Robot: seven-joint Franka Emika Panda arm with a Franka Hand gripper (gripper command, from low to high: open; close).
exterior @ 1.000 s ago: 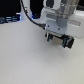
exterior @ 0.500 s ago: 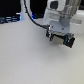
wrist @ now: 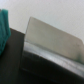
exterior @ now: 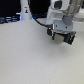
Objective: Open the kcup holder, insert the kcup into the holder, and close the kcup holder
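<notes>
My gripper is black with light marks on its front, at the exterior view's upper right above the white table. It comes down from the white arm over the bare table. Its fingers merge with the black, so their state does not show. In the wrist view my gripper's own black finger [wrist: 15,60] is very close, with a light grey pad on it. A blurred green shape [wrist: 3,27] sits at the picture's edge. It is part of my gripper, not the kcup.
The white table [exterior: 30,60] stretches across the exterior view's left and front. At the back left there is dark equipment [exterior: 9,20] and a white upright object [exterior: 26,10]. A black cable [exterior: 40,21] runs toward the arm.
The arm and the black gripper on it have shifted only slightly in the exterior view. Nothing else visibly differs.
</notes>
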